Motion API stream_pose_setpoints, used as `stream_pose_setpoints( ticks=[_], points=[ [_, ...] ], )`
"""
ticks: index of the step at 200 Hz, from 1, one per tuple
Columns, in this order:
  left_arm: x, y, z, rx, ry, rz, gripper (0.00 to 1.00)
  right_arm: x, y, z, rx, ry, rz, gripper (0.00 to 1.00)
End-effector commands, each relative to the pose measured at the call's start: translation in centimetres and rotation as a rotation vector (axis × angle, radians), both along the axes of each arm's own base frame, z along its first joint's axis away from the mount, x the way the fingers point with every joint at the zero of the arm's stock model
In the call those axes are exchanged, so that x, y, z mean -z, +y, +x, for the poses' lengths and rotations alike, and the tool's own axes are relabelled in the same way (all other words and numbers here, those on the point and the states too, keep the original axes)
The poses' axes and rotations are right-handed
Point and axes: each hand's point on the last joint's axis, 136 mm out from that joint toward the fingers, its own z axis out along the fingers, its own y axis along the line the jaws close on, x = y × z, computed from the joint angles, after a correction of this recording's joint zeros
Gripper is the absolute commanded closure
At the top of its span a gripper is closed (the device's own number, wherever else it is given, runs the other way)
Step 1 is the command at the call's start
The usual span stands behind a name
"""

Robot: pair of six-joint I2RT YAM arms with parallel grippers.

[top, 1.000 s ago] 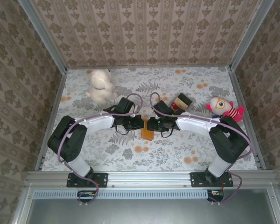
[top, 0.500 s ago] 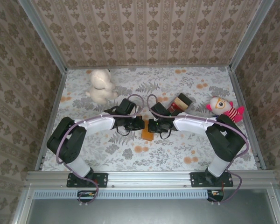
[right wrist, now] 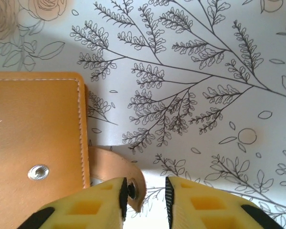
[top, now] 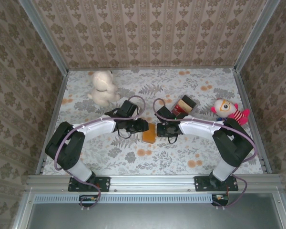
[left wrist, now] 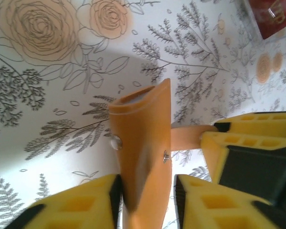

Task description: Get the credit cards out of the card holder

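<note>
- Near the middle of the flowered counter (top: 190,150), between the two arms: the card holder (top: 149,134), orange-tan, seen edge-on from the left wrist
- Around its lower part the left tool (left wrist: 147,198), one yellow pad on each side, very close to the leather; pressing it or only beside it, cannot tell
- A little blue-grey inside visible at the far, slightly open end of the holder
- Pads of the right tool (right wrist: 145,185) apart; between them the end of the strap tab (right wrist: 109,167) with its metal snap (right wrist: 132,188), against one pad, with a gap to the other
- Behind the right arm a brown box (top: 184,105); at the back left a white plush toy (top: 103,88), at the right a doll (top: 229,111), both well apart from the holder
</note>
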Motion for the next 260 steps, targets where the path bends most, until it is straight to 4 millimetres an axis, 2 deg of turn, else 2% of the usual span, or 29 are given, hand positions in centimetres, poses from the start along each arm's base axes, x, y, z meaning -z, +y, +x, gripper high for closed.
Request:
stream_pose_setpoints(
  ticks=[1, 16, 51, 90, 107, 112, 131, 158, 164, 182, 205, 230, 260],
  points=[
    [-0.8, 0.6, 0.4, -0.019, -0.001, 0.024, 0.49, -0.6, 0.7, -0.1, -0.028, 0.023, 0.037, 0.68],
    [-1.2, 1.0, 0.8, -0.023, -0.011, 0.026, 0.42, -0.2, 1.2, 0.1, -0.033, 0.046, 0.042, 0.68],
    [-1.2, 3.2, 1.6, -0.065, -0.022, 0.076, 0.3, 0.2, 1.6, 0.5, -0.012, 0.053, 0.046, 0.7],
    [-2.0, 5.5, 2.8, -0.114, -0.042, 0.098, 0.15, 0.7, 2.3, 0.6, -0.013, 0.079, 0.062, 0.78],
    [-2.3, 6.5, 3.3, -0.14, -0.067, 0.114, 0.06, 0.3, 2.4, 0.8, -0.013, 0.068, 0.065, 0.84],
    [-2.3, 6.9, 3.5, -0.15, -0.072, 0.118, 0.0, 0.0, 2.4, 0.9, -0.014, 0.061, 0.067, 0.85],
    [-2.4, 8.2, 4.3, -0.193, -0.08, 0.118, 0.0, -2.1, 2.7, 1.3, -0.028, 0.02, 0.09, 0.86],
    [-2.2, 9.7, 4.6, -0.24, -0.087, 0.12, 0.0, -6.3, 3.6, 1.4, -0.079, -0.05, 0.148, 0.87],
    [-2.3, 10.8, 5.2, -0.276, -0.089, 0.122, 0.0, -7.0, 3.9, 1.2, -0.091, -0.058, 0.162, 0.86],
    [-2.7, 11.8, 5.5, -0.309, -0.109, 0.124, 0.0, -8.7, 4.9, 1.1, -0.125, -0.077, 0.218, 0.86],
    [-3.2, 13.1, 5.8, -0.348, -0.123, 0.12, 0.0, -9.6, 6.4, 0.7, -0.153, -0.071, 0.261, 0.86],
    [-3.2, 13.7, 5.5, -0.355, -0.133, 0.132, 0.0, -9.7, 8.1, 0.6, -0.19, -0.06, 0.283, 0.86],
    [-2.7, 13.6, 4.9, -0.334, -0.108, 0.12, 0.0, -8.7, 8.3, 1.1, -0.162, -0.051, 0.26, 0.86]
  ],
)
